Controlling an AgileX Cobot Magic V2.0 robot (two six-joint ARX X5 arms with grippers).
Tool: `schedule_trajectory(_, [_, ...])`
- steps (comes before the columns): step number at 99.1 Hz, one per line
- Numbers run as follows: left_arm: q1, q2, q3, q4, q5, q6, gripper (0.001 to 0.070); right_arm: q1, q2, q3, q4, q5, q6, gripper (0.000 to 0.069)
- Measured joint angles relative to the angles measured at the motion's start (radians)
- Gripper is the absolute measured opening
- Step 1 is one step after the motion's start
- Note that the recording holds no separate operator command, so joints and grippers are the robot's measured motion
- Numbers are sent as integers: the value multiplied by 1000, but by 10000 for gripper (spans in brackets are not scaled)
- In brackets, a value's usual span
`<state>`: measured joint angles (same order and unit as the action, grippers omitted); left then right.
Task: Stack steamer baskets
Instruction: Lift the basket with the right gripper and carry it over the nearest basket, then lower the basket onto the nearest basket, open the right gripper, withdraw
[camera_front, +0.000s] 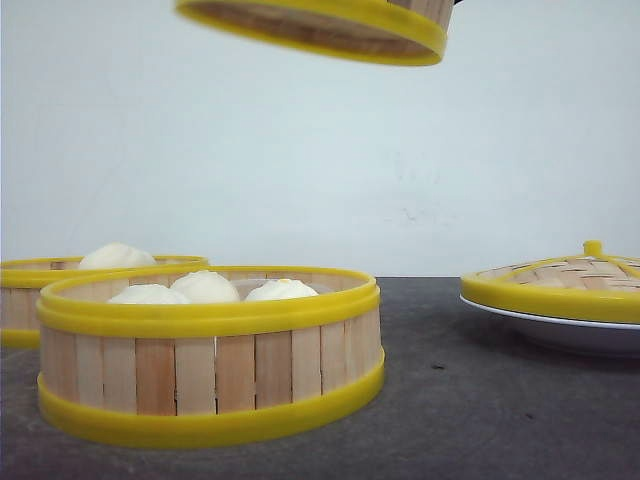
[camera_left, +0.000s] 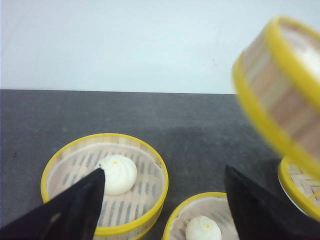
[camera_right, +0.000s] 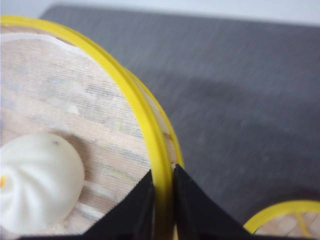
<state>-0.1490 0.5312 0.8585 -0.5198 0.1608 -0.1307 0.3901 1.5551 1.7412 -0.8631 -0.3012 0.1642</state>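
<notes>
One steamer basket (camera_front: 330, 25) hangs tilted high above the table. My right gripper (camera_right: 163, 182) is shut on its yellow rim (camera_right: 125, 85), one finger inside and one outside; a white bun (camera_right: 35, 180) lies in it. On the table a second steamer basket (camera_front: 210, 375) holds three buns. A third (camera_front: 15, 305) stands behind it at the left with a bun. My left gripper (camera_left: 164, 171) is open and empty above these two baskets (camera_left: 65, 160) (camera_left: 200, 197). The lifted basket (camera_left: 280, 100) is to its right.
A domed woven lid (camera_front: 560, 285) with a yellow rim and knob rests on a white plate (camera_front: 560, 335) at the right of the dark grey table. A white wall closes the back.
</notes>
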Motion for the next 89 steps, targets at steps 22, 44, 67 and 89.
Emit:
schedule_trajectory(22, [0,-8,0,-34,2,0,462,149,37,0,-18,47,-75,34])
schedule_trajectory(44, [0,-9,0,-50,2,0,462,248,137,0,-35,52,-122,34])
schedule_trajectory(67, [0,-10,0,-50,2,0,462,257,231,-1,-38,124,-138,34])
schedule_trajectory(89, [0,-10,0,-51,2,5,462,259,303,-22,-32,127,-142,34])
